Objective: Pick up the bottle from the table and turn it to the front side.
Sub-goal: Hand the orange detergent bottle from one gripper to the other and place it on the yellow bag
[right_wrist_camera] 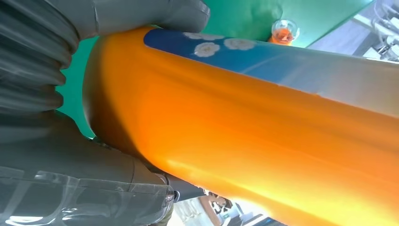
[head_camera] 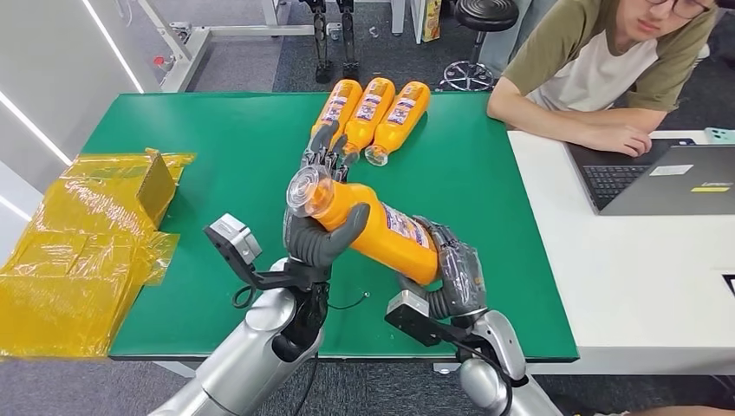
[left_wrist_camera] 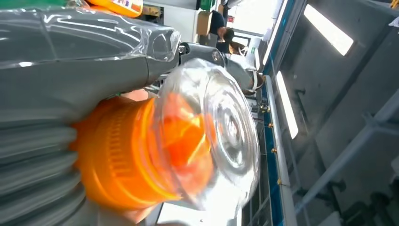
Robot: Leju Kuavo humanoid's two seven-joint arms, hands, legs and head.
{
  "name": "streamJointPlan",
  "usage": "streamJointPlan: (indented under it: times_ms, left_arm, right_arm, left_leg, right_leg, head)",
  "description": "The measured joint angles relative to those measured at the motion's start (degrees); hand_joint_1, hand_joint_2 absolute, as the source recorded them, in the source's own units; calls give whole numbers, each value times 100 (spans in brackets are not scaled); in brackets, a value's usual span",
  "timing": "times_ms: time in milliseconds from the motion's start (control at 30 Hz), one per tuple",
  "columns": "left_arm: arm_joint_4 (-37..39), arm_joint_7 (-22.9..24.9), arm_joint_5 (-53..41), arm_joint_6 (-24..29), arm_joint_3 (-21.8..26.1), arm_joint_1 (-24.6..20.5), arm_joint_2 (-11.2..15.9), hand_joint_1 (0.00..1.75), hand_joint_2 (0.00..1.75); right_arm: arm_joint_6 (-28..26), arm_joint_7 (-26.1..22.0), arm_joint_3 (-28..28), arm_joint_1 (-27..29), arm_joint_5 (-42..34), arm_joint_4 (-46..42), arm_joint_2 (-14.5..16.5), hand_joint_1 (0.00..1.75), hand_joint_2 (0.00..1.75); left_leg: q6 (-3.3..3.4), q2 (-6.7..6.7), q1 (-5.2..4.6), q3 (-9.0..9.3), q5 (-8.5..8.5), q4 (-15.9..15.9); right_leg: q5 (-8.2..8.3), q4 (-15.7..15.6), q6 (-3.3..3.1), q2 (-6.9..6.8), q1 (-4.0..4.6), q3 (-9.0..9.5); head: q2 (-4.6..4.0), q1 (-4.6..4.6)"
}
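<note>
An orange bottle (head_camera: 381, 227) with a clear cap and a blue-white label is held tilted above the green table (head_camera: 234, 156), between both hands. My left hand (head_camera: 322, 227) grips its neck end, thumb wrapped over the shoulder just below the clear cap (left_wrist_camera: 221, 127). My right hand (head_camera: 452, 273) cups the bottle's base. The right wrist view shows the orange body (right_wrist_camera: 263, 141) and blue label close up, with the thumb over its end.
Three more orange bottles (head_camera: 371, 114) lie side by side at the table's far edge, caps toward me. Crumpled yellow wrapping (head_camera: 82, 247) covers the left end. A person (head_camera: 607, 69) leans on the white desk at right beside a laptop (head_camera: 663, 178).
</note>
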Motion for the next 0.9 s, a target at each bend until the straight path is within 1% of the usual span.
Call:
streamJointPlan:
  times_ms: [33,100,133,167,233,267,433,533,600,700,767,800,867,900]
  left_arm:
    - [5,-31,48,46,-23,-4,18,175,175]
    - [11,-85,128,129,-68,-6,47,175,175]
    - [12,-99,162,163,-94,-8,63,175,175]
    - [14,-109,197,187,-120,-11,79,175,175]
    - [22,-119,276,232,-168,-22,105,175,175]
    - [30,-127,319,250,-187,-35,115,175,175]
    - [64,-185,426,346,-283,-126,144,175,175]
    - [77,-254,493,451,-351,-169,151,175,175]
    - [64,-409,339,782,-403,-185,151,175,175]
    - [1,-615,-232,1511,-471,-183,173,175,175]
    - [-5,-639,-544,1864,-490,-173,191,175,175]
    - [4,-645,-890,2125,-465,-156,192,175,175]
    - [36,-650,-2106,2685,-252,-84,210,175,175]
    - [50,-651,-2810,2836,-37,-27,239,175,175]
  right_arm:
    - [5,0,4,-15,-11,22,-3,159,175]
    - [6,1,8,-30,-28,56,-13,148,175]
    - [3,1,9,-32,-35,68,-19,118,175]
    - [-2,0,9,-31,-43,78,-27,80,175]
    - [-24,-28,11,-26,-58,96,-48,10,175]
    - [-46,-58,15,-19,-66,103,-58,0,175]
    - [-194,-211,60,67,-162,119,-96,0,175]
    - [-437,-350,79,103,-355,125,-99,0,175]
    - [-678,-497,92,130,-506,125,-98,0,175]
    - [-917,-675,120,164,-629,111,-88,0,175]
    - [-1011,-772,142,187,-703,93,-74,0,175]
    - [-1097,-861,148,211,-771,78,-66,0,175]
    - [-1374,-1126,166,284,-960,33,-45,0,175]
    - [-1498,-1236,180,325,-1027,15,-33,0,175]
  left_leg:
    - [0,0,0,0,0,0]
    - [0,2,0,-1,0,0]
    - [0,2,0,-1,0,0]
    - [0,2,0,-1,0,0]
    - [0,1,0,-3,0,0]
    - [0,1,0,-3,0,0]
    - [0,0,0,-5,0,0]
    - [0,0,0,-6,0,0]
    - [0,0,0,-6,0,0]
    - [0,1,0,-5,0,0]
    - [0,0,0,-6,0,-1]
    - [-1,-2,1,-7,0,-1]
    - [-1,1,1,-8,0,-3]
    - [-1,5,2,-7,0,-5]
  right_leg:
    - [0,0,0,0,0,0]
    - [0,0,0,1,0,-2]
    - [0,0,0,1,0,-2]
    - [0,0,0,1,0,-3]
    - [0,0,0,1,0,-4]
    - [0,0,0,1,0,-4]
    - [0,0,0,0,0,-4]
    - [0,0,0,0,0,-4]
    - [0,1,0,-1,0,-4]
    - [0,1,0,2,0,-5]
    - [0,1,0,0,0,-5]
    - [0,2,0,-1,0,-5]
    - [-1,3,-1,2,1,-5]
    - [-1,4,-1,7,1,-5]
  head:
    - [0,-1]
    - [0,-1]
    - [0,-1]
    - [0,-1]
    - [0,-1]
    - [0,-1]
    - [0,0]
    - [0,-1]
    - [0,1]
    - [0,-1]
    - [0,-2]
    - [0,-1]
    - [-1,1]
    - [-1,1]
